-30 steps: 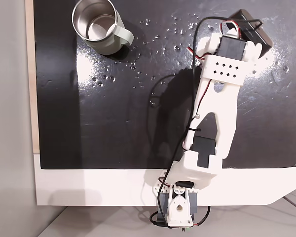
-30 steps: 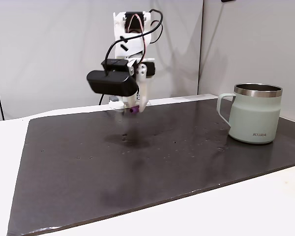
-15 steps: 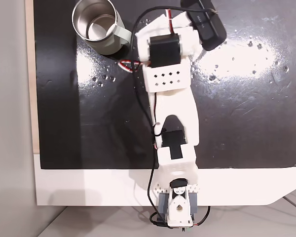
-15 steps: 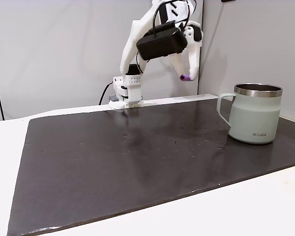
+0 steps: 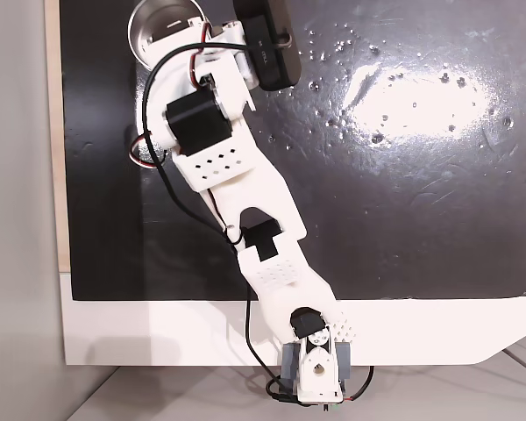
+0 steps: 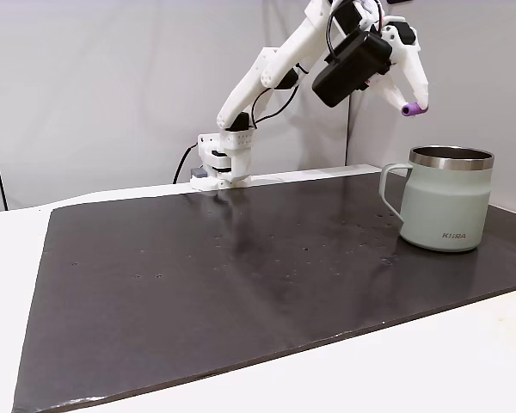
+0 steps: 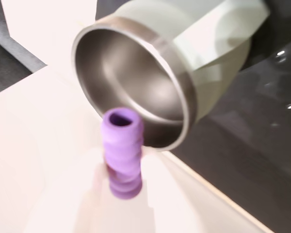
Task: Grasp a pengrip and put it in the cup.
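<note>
The pincer (image 6: 410, 107) is clamped on the pengrip (image 6: 411, 109), seemingly above the cup (image 6: 447, 200).

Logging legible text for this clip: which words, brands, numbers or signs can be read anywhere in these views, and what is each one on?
"KIIRA", or close to it: small dark lettering low on the pale outer wall of the cup in a fixed view; the letters are tiny, so the spelling is uncertain.
No readable text on the pengrip, the gripper or the black mat.
</note>
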### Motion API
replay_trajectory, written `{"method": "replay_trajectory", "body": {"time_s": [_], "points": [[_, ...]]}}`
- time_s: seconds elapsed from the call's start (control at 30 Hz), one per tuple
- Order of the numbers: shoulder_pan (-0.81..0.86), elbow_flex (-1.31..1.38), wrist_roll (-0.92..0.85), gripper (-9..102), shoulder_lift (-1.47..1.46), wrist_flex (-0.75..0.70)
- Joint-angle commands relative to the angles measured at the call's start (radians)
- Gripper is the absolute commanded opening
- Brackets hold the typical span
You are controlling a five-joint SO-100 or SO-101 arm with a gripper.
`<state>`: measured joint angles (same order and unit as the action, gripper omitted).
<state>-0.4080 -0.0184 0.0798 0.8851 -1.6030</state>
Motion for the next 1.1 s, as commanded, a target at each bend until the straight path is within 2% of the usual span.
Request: {"method": "replay_trajectory", "body": {"time_s": [0.0, 0.17, 0.43, 0.57, 0.63, 1.07], "points": [[-0.052, 0.046, 0.029, 0, 0.008, 0.084], [-0.077, 0.048, 0.043, 0, -0.021, 0.14], [-0.058, 0.106, 0.044, 1, -0.069, 0.146], [-0.044, 0.121, 0.046, 21, -0.071, 0.138], [-0.043, 0.121, 0.046, 25, -0.072, 0.132], [-0.041, 0.126, 0.043, 25, -0.072, 0.121]]}}
